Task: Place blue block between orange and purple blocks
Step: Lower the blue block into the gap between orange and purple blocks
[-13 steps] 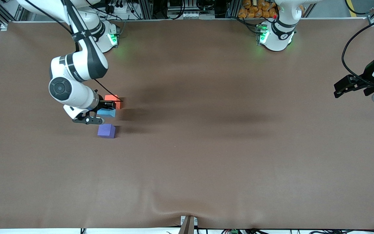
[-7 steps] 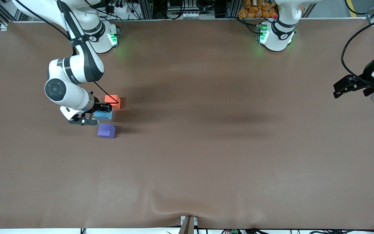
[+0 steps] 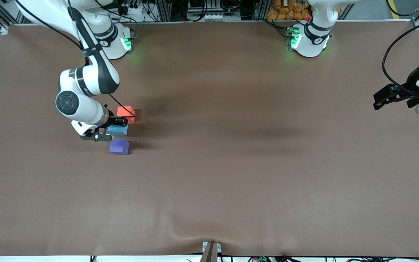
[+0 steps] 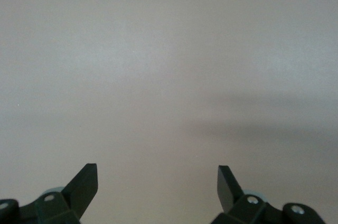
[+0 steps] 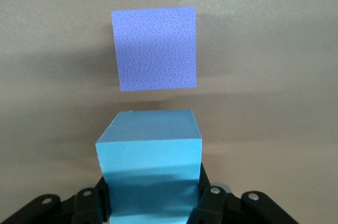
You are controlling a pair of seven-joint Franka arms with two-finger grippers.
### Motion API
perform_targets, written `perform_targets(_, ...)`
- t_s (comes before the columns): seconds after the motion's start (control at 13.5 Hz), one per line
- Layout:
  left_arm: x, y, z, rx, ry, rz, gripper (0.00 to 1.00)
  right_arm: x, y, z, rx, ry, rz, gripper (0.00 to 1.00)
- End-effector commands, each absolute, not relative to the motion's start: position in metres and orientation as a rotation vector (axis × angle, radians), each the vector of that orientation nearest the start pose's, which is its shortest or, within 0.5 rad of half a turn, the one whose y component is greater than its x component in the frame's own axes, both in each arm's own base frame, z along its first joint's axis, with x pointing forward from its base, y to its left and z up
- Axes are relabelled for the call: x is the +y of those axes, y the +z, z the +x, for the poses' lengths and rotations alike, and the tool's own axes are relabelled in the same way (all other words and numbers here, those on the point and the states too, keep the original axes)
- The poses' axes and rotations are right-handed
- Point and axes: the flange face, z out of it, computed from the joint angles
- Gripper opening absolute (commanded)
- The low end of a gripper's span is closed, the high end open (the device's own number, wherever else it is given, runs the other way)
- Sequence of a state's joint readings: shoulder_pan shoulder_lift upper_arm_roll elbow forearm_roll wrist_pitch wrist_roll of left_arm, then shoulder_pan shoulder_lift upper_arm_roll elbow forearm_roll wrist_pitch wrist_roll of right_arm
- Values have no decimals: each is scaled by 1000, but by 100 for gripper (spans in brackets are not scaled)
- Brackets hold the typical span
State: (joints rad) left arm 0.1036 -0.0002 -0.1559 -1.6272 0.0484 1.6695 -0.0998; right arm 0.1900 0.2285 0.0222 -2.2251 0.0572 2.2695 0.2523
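My right gripper is shut on the light blue block, holding it low between the orange block and the purple block. The orange block lies farther from the front camera and the purple block nearer. All three are toward the right arm's end of the table. In the right wrist view the blue block sits between the fingers, with the purple block just ahead and a small gap between them. My left gripper waits open and empty at the left arm's end; the left wrist view shows it over bare cloth.
The brown table cloth has a raised wrinkle at its front edge near the middle. A black cable runs from the right arm past the orange block.
My right gripper with the blue block has shifted slightly between the orange and purple blocks. The orange and purple blocks and the left arm have not moved.
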Motion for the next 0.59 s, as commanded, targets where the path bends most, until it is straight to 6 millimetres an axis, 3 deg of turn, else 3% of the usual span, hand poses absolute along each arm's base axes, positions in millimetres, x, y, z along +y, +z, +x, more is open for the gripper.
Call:
perform_targets(0.0, -28, 616, 556, -68, -97, -3105, 100, 111, 242, 513, 110, 278, -3121, 0)
perform_targets(0.52, -45, 639, 536, -29, -88, -3133, 100, 109, 217, 509, 116, 292, -3122, 0)
